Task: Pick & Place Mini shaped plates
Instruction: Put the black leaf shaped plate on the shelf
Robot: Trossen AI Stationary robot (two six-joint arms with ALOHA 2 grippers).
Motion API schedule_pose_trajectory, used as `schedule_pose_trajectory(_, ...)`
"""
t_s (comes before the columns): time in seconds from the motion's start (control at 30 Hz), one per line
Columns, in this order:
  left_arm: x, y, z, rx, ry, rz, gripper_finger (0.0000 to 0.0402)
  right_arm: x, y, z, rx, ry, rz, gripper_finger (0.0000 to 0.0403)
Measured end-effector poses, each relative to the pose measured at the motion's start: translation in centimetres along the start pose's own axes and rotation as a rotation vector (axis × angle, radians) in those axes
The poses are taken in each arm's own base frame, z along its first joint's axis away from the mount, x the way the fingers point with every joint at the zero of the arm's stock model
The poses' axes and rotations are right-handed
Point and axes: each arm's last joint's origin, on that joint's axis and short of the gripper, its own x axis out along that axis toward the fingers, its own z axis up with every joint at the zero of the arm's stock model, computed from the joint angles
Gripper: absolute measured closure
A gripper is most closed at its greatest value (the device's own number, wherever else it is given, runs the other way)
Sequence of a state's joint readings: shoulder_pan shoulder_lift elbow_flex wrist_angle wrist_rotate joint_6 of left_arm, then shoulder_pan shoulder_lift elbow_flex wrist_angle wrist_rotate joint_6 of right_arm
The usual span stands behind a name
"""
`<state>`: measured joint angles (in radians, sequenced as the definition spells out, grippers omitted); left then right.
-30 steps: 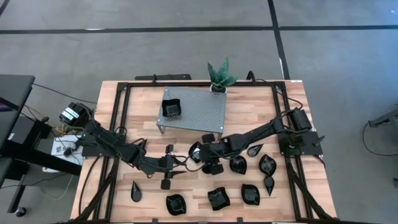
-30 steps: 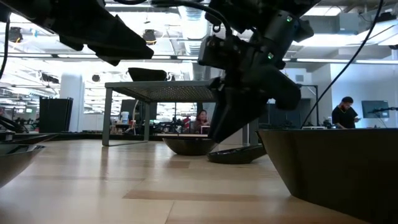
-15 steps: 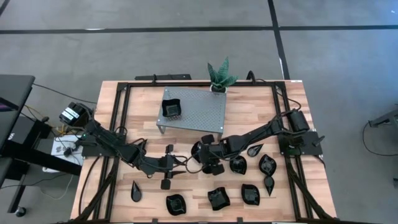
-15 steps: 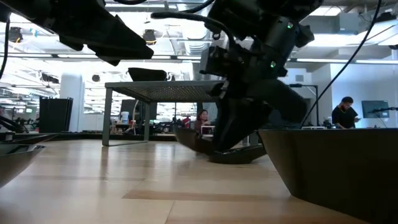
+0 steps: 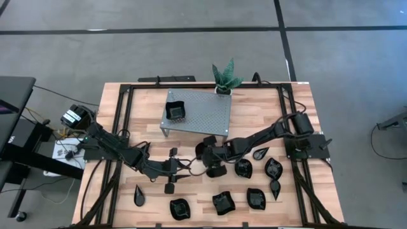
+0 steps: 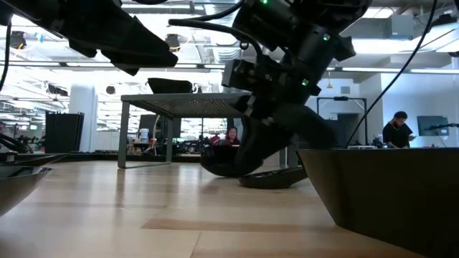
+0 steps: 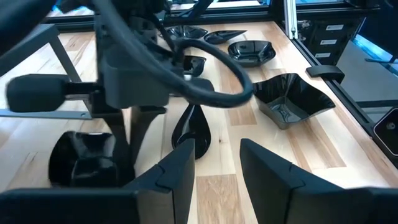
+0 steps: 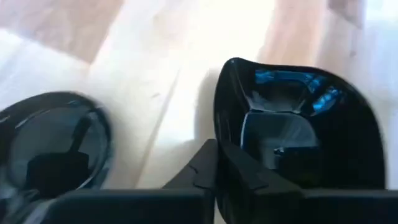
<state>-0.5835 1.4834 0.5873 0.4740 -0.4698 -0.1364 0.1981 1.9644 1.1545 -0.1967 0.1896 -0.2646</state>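
Note:
The mini shaped plates are glossy black dishes. One dish point(image 8: 292, 137) sits at the table's middle point(image 5: 201, 150), and my right gripper point(image 8: 216, 171) is shut on it. A teardrop dish point(image 8: 56, 149) lies beside it. My left gripper point(image 7: 217, 168) hovers open just left of there point(image 5: 173, 170), with the teardrop dish point(image 7: 189, 127) ahead of its fingers. A square dish point(image 5: 175, 111) stands on the raised metal shelf point(image 5: 203, 108). Several more dishes point(image 5: 223, 202) lie flat along the near right. My right gripper pinches the dish's rim wall point(image 8: 219, 127), with one finger inside the bowl and one outside. The fingers slant down from the table's right side. In the low view the dish point(image 6: 224, 162) is tilted; whether its underside is clear of the table I cannot tell.
A potted plant point(image 5: 224, 77) stands at the far edge behind the shelf. A lone teardrop dish point(image 5: 138, 195) lies near left. Black frame rails point(image 5: 121, 127) run along the table's sides. People are in the room behind the table point(image 6: 398, 129).
My right gripper has sunk a little and shut on the dish's rim. The dish, which lay level on the table, has shifted a little toward the far edge and now sits tipped in the hold.

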Motion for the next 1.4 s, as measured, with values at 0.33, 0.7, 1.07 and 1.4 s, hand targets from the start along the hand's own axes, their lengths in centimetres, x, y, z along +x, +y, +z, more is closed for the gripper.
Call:
schedule_pose_trajectory(0.33, 0.0, 0.0, 0.0, 0.000, 0.000, 0.000, 0.0271, -1.1, 0.1, 2.3, -0.007, -0.056, 0.005, 0.0400)
schedule_pose_trajectory(0.7, -0.3, -0.8, 1.1, -0.069, -0.110, -0.096, 0.0279, -6.4, 0.5, 7.0, 0.064, 0.080, 0.065, 0.0399)
schedule_pose_trajectory(1.07, -3.7, -1.4, 4.3, 0.012, -0.292, -0.146, 0.0319, -10.5, 1.4, 9.7, -0.049, 0.092, -0.017, 0.0399)
schedule_pose_trajectory(1.4, -4.4, -1.1, 4.9, 0.000, -0.317, -0.147, 0.0321, -11.7, -2.6, 10.1, -0.201, 0.182, -0.355, 0.0401)
